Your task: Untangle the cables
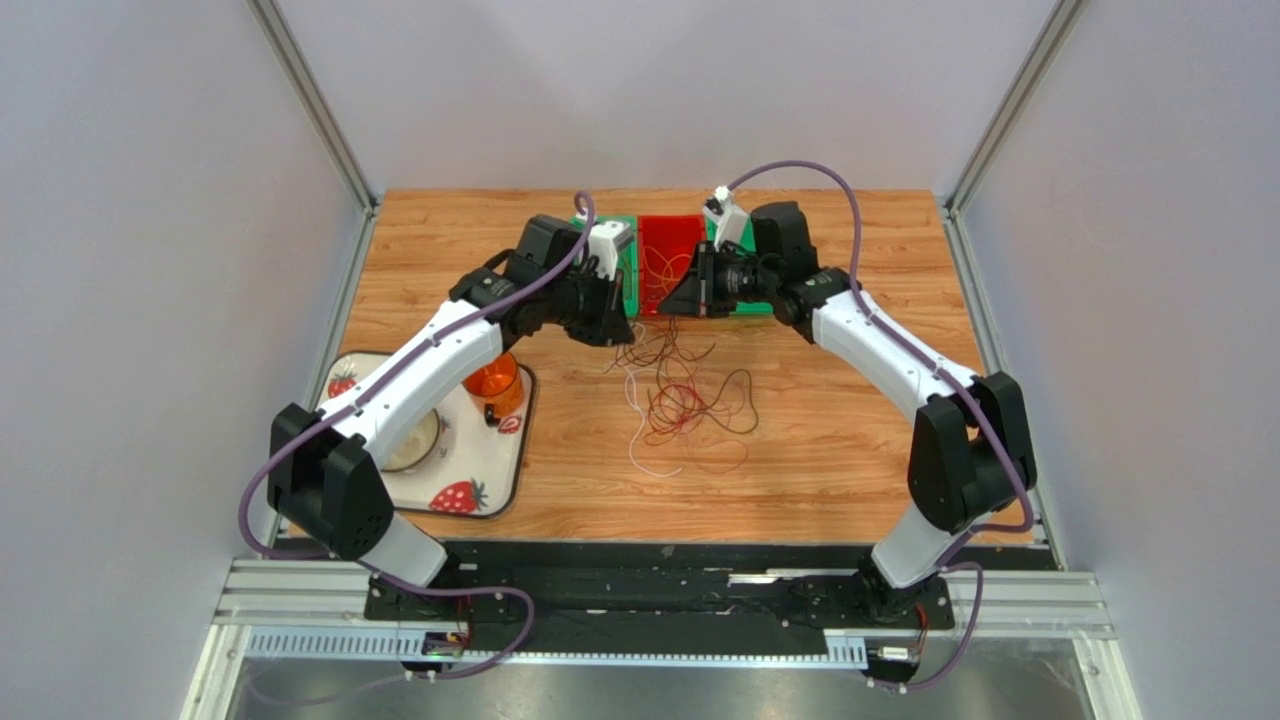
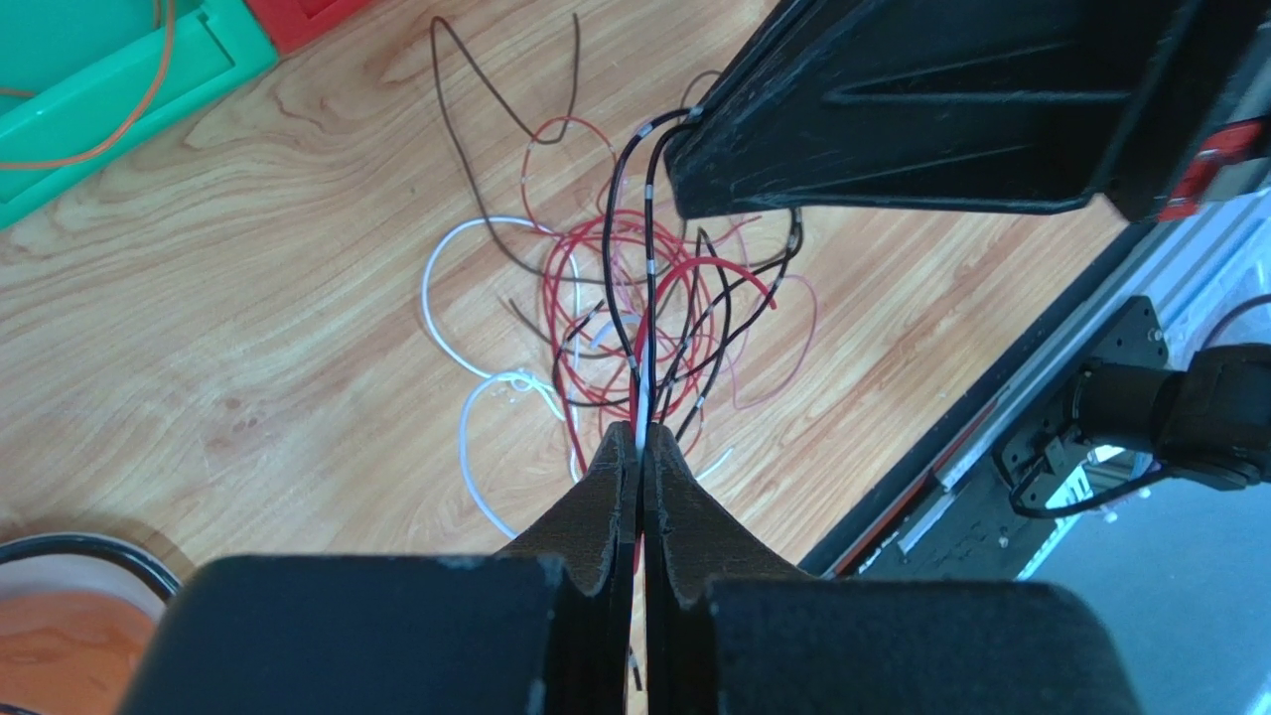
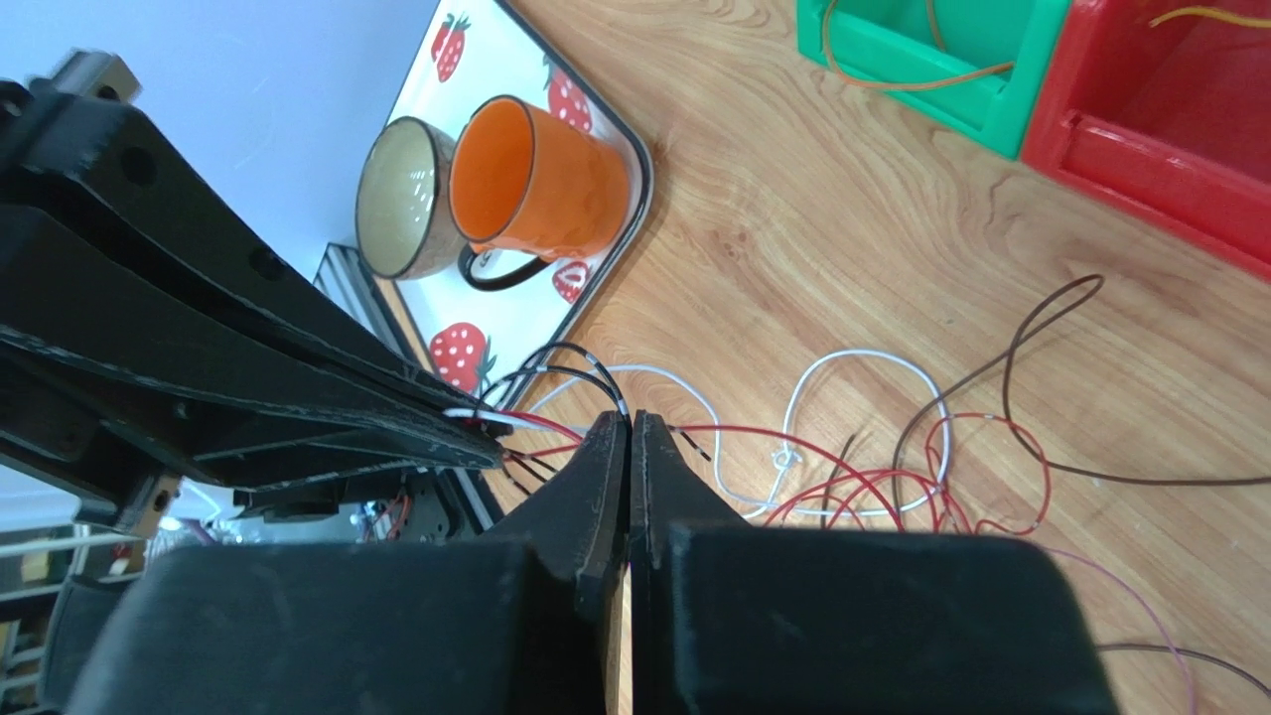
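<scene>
We are clamping our left gripper (image 2: pixel 642 441) tight on a black-and-white strand of the cables (image 1: pixel 684 402), and our right gripper (image 3: pixel 628 428) tight on black-and-white strands. The tangled heap is lying on the wooden table (image 1: pixel 842 435), just nearer us than the red bin (image 1: pixel 670 248).

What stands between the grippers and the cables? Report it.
Nothing visible. The left gripper and the right gripper are each shut on strands of the cables, tips close together; the rest of the tangle lies on the wooden table.
</scene>
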### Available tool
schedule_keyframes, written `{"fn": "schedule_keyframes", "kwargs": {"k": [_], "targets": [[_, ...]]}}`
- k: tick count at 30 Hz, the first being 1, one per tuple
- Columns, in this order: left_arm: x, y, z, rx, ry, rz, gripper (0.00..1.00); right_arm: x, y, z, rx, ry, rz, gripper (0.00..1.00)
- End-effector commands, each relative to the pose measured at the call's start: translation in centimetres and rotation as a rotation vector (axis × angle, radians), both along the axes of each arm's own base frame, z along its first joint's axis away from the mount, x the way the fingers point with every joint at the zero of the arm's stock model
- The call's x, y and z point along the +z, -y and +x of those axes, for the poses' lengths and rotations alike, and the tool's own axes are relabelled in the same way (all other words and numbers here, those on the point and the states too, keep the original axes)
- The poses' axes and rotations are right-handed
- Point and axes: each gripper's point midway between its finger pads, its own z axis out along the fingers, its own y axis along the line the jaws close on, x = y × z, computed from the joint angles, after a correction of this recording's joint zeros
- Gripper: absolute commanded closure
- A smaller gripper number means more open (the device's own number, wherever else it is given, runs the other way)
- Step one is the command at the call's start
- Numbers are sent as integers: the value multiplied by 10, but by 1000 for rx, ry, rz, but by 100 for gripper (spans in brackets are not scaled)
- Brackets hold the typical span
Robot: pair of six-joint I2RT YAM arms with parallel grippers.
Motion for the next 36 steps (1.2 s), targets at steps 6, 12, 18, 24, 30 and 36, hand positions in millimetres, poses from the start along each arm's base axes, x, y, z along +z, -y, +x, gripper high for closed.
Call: {"fn": "schedule_keyframes", "kwargs": {"k": [6,12,18,24,30,36], "targets": [[-10,3,-4,38,-83,-21,44,106,14,9,-99,239,27,100],[-26,-2,-16,152,-51,-169,31,122,20,-4,-104,259,36,100],[10,-6,-20,206,197,-401,30,122,22,-7,-127,244,46,100],[24,18,-38,153,334,-537,29,123,25,4,-201,199,48,100],[32,42,-36,151,529,-520,27,128,22,5,-209,163,73,100],[32,66,-25,169,593,-490,25,135,17,1,-185,147,101,100]]}}
